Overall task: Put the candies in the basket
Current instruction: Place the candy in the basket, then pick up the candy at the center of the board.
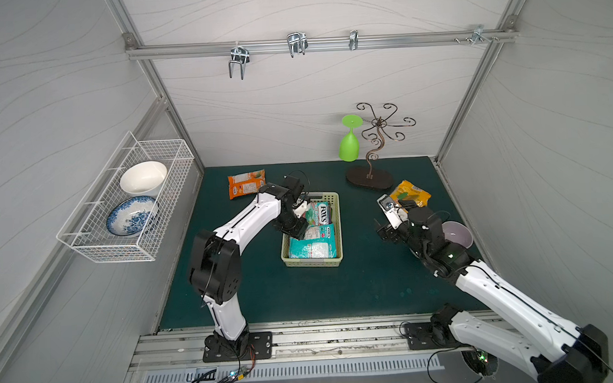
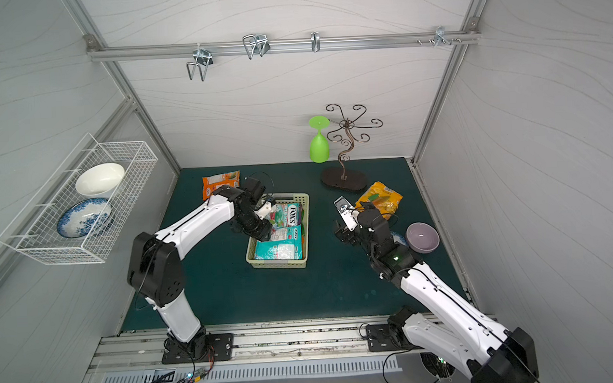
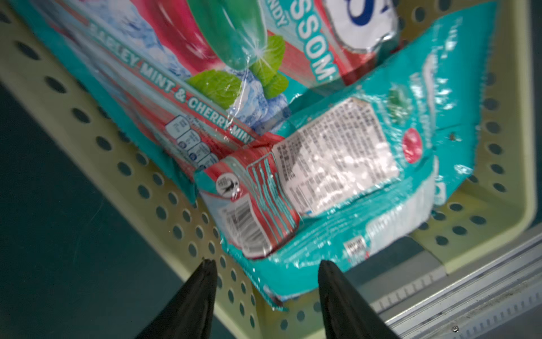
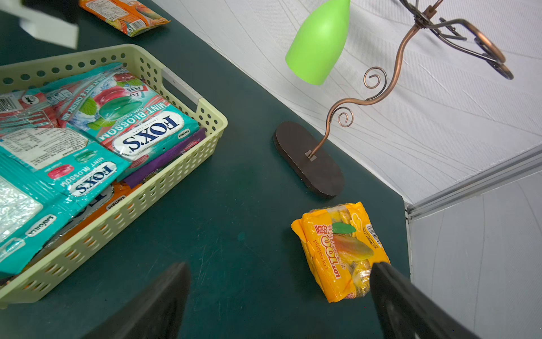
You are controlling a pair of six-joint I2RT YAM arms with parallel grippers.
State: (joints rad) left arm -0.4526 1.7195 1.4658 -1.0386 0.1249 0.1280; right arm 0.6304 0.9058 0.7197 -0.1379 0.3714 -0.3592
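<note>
Green table holds the basket, short side toward the back wall; left pincer and right pincer gape empty.

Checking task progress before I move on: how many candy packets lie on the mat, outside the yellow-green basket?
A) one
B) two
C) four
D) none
B: the orange packet and the yellow packet lie on the mat, both apart from the basket; the other visible packets are inside it.
</note>
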